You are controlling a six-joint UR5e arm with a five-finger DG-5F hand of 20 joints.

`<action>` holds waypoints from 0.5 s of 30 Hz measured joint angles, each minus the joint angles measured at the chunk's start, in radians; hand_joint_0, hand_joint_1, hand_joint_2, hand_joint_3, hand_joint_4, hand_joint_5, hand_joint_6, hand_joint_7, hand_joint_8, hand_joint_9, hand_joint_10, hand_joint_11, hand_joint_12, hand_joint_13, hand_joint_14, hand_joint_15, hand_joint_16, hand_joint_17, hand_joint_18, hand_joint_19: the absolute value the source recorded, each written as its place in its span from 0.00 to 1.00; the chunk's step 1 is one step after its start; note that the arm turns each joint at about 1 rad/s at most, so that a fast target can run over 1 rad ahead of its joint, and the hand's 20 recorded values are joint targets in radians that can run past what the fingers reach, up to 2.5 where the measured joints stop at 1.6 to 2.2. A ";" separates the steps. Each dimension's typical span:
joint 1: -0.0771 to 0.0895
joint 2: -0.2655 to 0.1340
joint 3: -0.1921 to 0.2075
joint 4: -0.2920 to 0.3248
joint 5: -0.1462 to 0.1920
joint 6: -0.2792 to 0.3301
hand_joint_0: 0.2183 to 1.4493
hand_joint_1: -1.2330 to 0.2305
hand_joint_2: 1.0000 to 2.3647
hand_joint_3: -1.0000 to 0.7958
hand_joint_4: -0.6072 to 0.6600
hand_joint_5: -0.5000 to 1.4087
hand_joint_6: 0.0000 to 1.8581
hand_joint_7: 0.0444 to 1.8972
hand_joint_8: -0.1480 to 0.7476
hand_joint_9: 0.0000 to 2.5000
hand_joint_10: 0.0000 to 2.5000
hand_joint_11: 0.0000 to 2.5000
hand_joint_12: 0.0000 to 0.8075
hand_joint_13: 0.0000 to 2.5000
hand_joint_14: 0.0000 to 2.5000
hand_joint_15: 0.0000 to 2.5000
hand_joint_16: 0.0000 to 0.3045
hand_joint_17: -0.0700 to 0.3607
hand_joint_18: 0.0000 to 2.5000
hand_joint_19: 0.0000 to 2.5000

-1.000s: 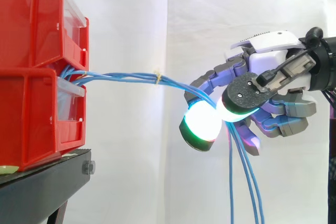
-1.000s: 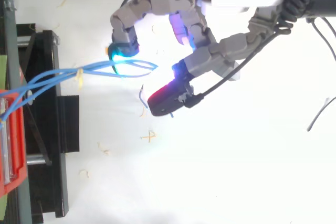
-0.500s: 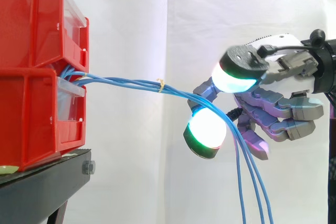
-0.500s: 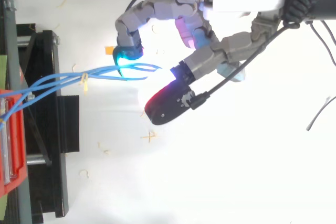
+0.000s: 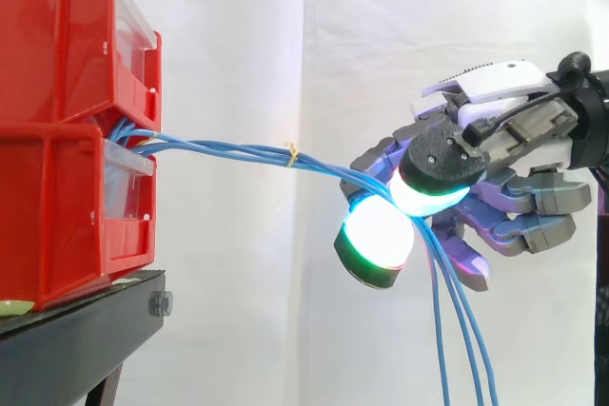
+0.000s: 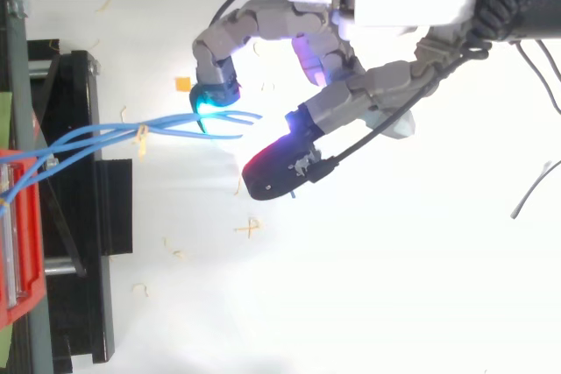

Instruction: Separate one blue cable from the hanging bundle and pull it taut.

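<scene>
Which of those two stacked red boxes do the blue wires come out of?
The lower red bin. The blue cables leave through its open front, just beneath the upper red bin, and run across to the hand.

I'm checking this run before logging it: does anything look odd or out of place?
Yes: several blue cables, not one, bend over the hand's curled fingers and hang down together; a yellow tie binds them nearer the red bins. Small yellow scraps litter the white surface.

No legible txt or nos.
</scene>
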 measured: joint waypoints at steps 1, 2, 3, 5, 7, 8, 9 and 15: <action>0.001 0.000 0.000 -0.004 0.002 0.002 0.43 0.35 0.01 0.38 0.58 0.33 0.27 0.61 0.33 0.86 0.01 0.29 0.37 0.73 0.01 0.46 0.14 0.39 0.46 0.34; 0.002 0.000 0.000 -0.008 0.003 0.003 0.43 0.35 0.01 0.39 0.58 0.33 0.27 0.61 0.33 0.86 0.01 0.29 0.38 0.73 0.01 0.46 0.14 0.39 0.46 0.34; 0.002 0.000 0.000 -0.012 0.005 0.005 0.43 0.34 0.01 0.39 0.58 0.33 0.27 0.61 0.33 0.86 0.01 0.29 0.38 0.73 0.01 0.46 0.14 0.39 0.46 0.35; 0.004 0.000 0.000 -0.021 0.007 0.007 0.42 0.33 0.01 0.40 0.58 0.33 0.27 0.61 0.34 0.86 0.01 0.29 0.38 0.73 0.01 0.46 0.14 0.39 0.46 0.34; 0.005 0.000 0.000 -0.030 0.009 0.008 0.42 0.33 0.01 0.40 0.58 0.33 0.27 0.61 0.33 0.86 0.01 0.29 0.37 0.73 0.01 0.47 0.14 0.39 0.46 0.34; 0.005 0.000 0.000 -0.034 0.009 0.008 0.42 0.33 0.01 0.41 0.59 0.33 0.27 0.61 0.33 0.86 0.01 0.29 0.38 0.73 0.01 0.47 0.14 0.39 0.46 0.34; 0.006 0.000 0.000 -0.038 0.009 0.009 0.42 0.33 0.01 0.41 0.58 0.33 0.27 0.61 0.33 0.86 0.01 0.29 0.38 0.73 0.01 0.47 0.14 0.39 0.46 0.34; 0.009 0.000 0.000 -0.046 0.010 0.009 0.42 0.33 0.02 0.44 0.58 0.33 0.27 0.61 0.33 0.86 0.01 0.29 0.38 0.73 0.01 0.47 0.14 0.39 0.46 0.35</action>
